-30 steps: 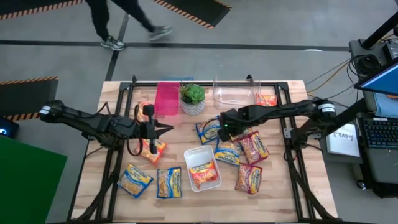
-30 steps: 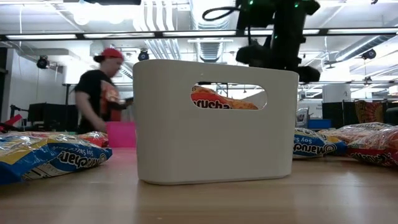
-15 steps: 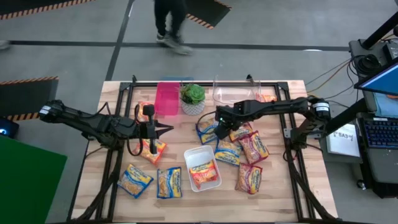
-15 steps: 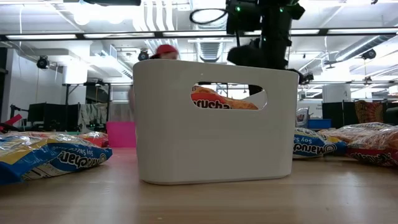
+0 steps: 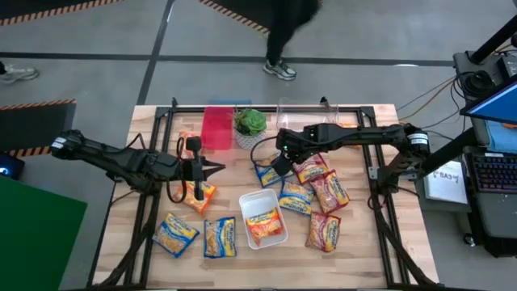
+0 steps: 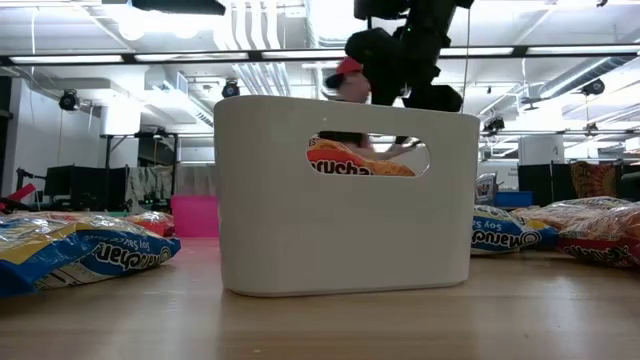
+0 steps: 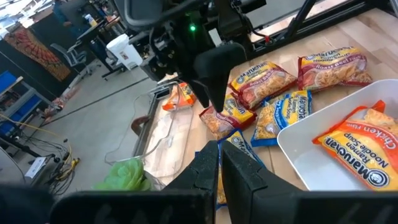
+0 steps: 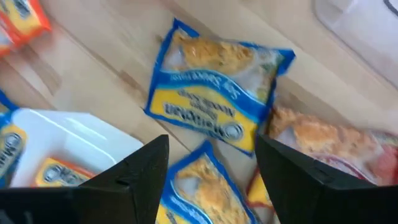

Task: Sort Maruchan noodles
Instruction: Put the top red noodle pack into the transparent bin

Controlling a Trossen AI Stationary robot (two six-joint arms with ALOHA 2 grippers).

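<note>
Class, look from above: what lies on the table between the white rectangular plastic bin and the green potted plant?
In the high view, one blue-edged noodle packet lies between the white bin and plant, under the right gripper.

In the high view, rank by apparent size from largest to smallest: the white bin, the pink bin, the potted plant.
1. White bin, clearly largest.
2. Pink bin and potted plant: they cover similar areas, and the standing plant is nearer the overhead camera, so no ranking between them.

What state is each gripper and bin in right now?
Right gripper: open, empty, above a blue-edged packet.
Left gripper: shut, empty.
White bin: upright, holds one orange packet.
Pink bin: upright, contents cannot be told.
Clear bin: upright, looks empty.
</note>
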